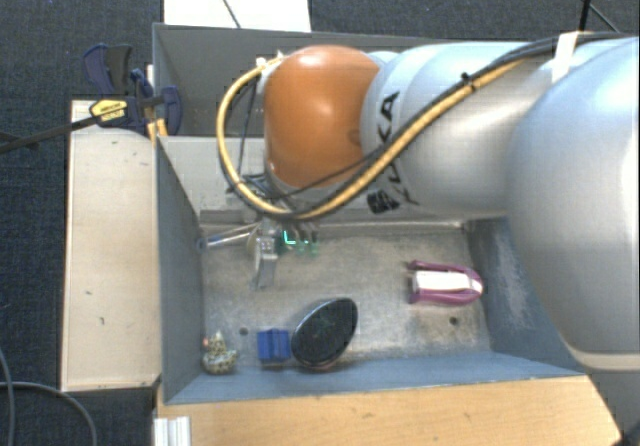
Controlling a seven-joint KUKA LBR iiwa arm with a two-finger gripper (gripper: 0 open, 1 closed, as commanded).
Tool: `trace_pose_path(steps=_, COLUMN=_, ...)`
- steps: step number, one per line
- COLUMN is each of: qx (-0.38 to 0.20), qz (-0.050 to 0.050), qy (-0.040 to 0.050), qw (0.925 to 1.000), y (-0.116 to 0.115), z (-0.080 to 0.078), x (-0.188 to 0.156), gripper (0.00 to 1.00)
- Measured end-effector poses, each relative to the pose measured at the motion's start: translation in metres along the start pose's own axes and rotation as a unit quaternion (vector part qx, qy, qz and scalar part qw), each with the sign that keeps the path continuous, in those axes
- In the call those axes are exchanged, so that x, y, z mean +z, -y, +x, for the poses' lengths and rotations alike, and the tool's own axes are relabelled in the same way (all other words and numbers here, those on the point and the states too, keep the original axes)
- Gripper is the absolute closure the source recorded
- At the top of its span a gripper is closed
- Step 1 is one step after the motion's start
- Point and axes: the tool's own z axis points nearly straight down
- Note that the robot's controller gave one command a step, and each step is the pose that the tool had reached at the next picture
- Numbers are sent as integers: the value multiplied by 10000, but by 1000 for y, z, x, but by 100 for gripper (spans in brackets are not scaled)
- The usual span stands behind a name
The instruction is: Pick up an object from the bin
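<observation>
**A:** Where is the end effector?

**B:** Low over the bin's floor at the far left, under the orange wrist cover. There is bare floor beneath it. I cannot tell whether it is apart or together, and I see nothing clamped in it.

**A:** What lies closest?

**B:** A dark oval, nearer than it and a little to the right, by the near wall. A blue block sits at the oval's left end, and a speckled lump lies further left.

**A:** What is the oval's long axis?

**B:** It is slanted, from near-left to far-right.

**A:** Anything else?

**B:** A purple-and-white piece, well off to the right, lying left to right.

**A:** So, as I judge it, any pick means travelling toward the near wall. For the oval, the grip would need to close across that slant.
</observation>
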Motion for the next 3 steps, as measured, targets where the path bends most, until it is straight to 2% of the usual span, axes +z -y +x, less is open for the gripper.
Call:
trace_pose_path(steps=1, qx=-2007, qz=7, qy=-19, qw=9797, y=37, z=71, x=63, gripper=0)
trace_pose_path(steps=2, qx=-2613, qz=-2, qy=55, qw=9652, y=41, z=80, x=105, gripper=0)
trace_pose_path(steps=3, qx=-2587, qz=-5, qy=21, qw=9660, y=42, z=82, x=106, gripper=100)
